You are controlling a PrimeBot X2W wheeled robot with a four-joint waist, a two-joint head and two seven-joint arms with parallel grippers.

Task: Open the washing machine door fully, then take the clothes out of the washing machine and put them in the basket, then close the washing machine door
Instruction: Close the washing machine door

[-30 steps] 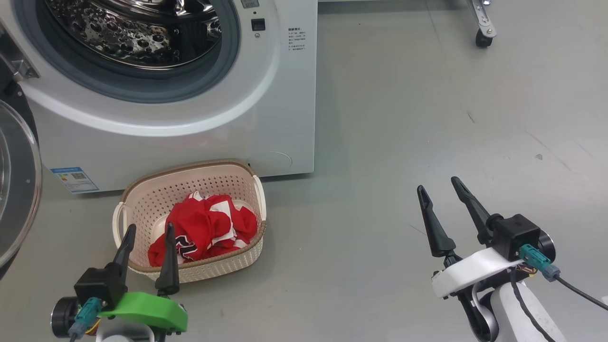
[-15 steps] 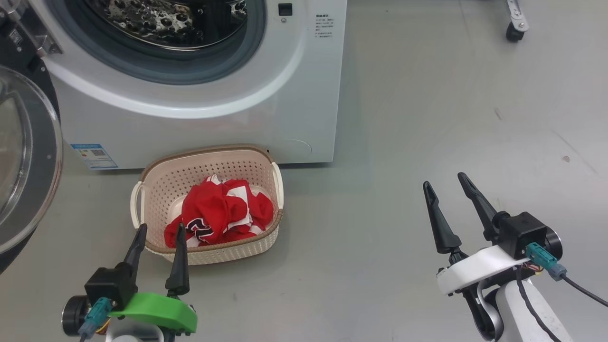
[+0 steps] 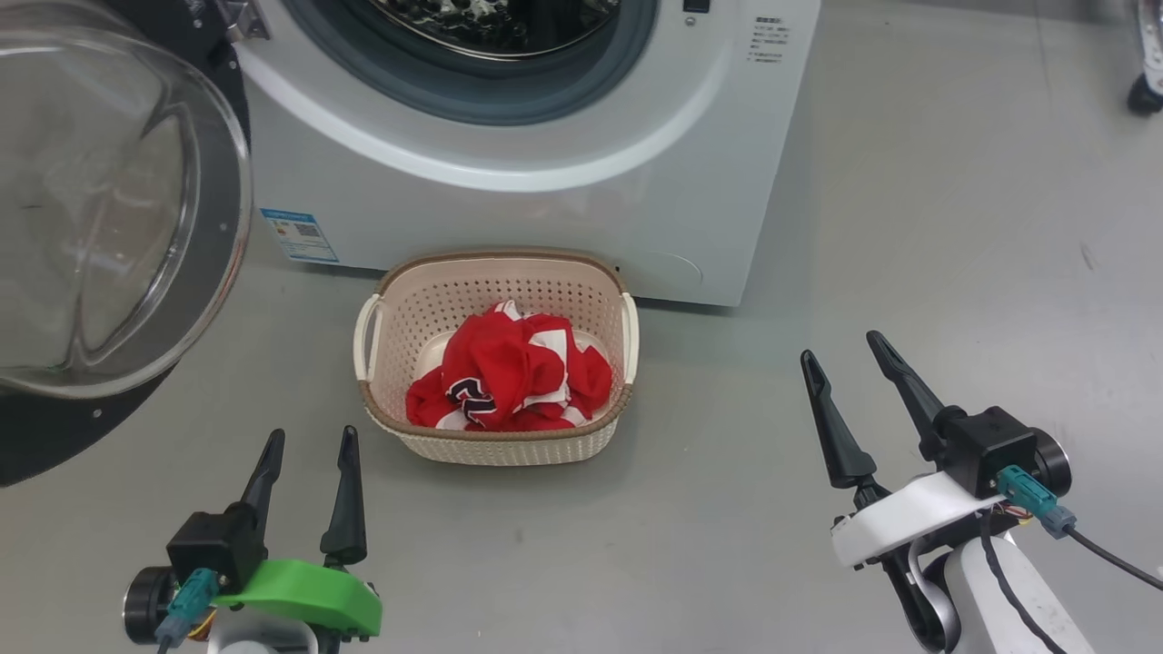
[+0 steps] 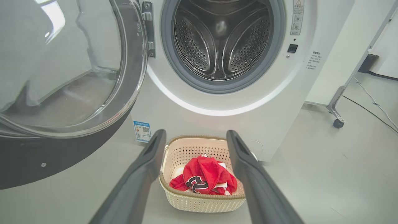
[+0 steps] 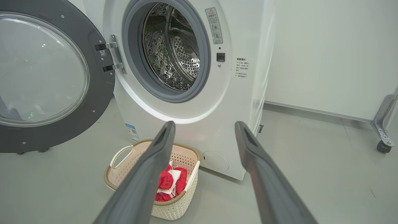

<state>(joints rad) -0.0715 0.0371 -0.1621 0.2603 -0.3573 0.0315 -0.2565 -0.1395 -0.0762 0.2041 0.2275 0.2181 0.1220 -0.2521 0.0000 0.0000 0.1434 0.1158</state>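
The white washing machine (image 3: 563,182) stands ahead with its round door (image 3: 100,218) swung wide open to the left; the steel drum (image 4: 222,37) looks bare inside. On the floor before it sits the cream basket (image 3: 495,436) holding the crumpled red clothes (image 3: 509,372) with white stripes and dark lettering. My left gripper (image 3: 309,440) hovers open just short of the basket's near left corner, nothing between its fingers. Off to the right, my right gripper (image 3: 840,350) is open and holds nothing. The basket (image 5: 121,168) and the open door (image 5: 46,81) also show in the right wrist view.
Grey floor spreads to the right of the machine. A caster wheel (image 3: 1143,91) of a metal frame sits at the far right, by a white wall panel (image 5: 326,56). A cable (image 4: 370,105) runs along the floor there.
The head camera has swung left, so machine, basket and door sit further right in the picture. Both grippers have moved a little and stay open.
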